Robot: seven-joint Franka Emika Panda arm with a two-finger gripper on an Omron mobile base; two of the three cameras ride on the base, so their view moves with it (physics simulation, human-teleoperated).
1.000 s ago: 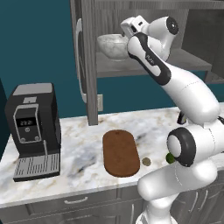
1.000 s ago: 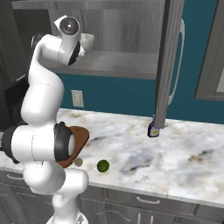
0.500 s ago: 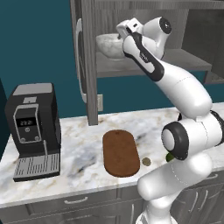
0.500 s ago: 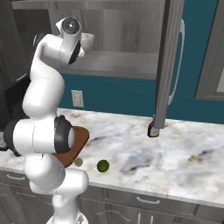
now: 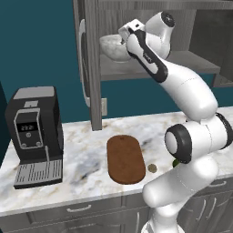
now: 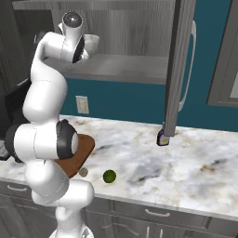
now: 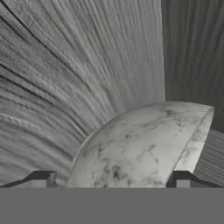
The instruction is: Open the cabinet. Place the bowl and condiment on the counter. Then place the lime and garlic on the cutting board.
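Note:
The marbled bowl [image 5: 110, 47] stands on the shelf inside the open cabinet [image 5: 150, 68]. My gripper [image 5: 122, 41] reaches in at its right side. In the hand view the bowl [image 7: 144, 148] sits close up, and my gripper [image 7: 113, 183] is open with a fingertip [image 7: 43, 179] on either side of it. The condiment [image 6: 163, 138] stands on the counter [image 6: 195, 162] below the open door. Near the counter's front edge lie the lime [image 6: 109, 176] and the garlic [image 6: 83, 172], beside the cutting board [image 5: 125, 159]. The garlic [image 5: 152, 168] rests just right of the board.
A black coffee machine [image 5: 34, 132] stands on the counter's left end. The cabinet's left door [image 5: 90, 63] hangs open over the counter, and the right door [image 6: 179, 69] swings out above the condiment. Grey drawers [image 6: 153, 214] run below the worktop.
The arm has reached further into the cabinet, carrying the hand closer to the bowl. The jaws have stayed open, and nothing on the counter has moved.

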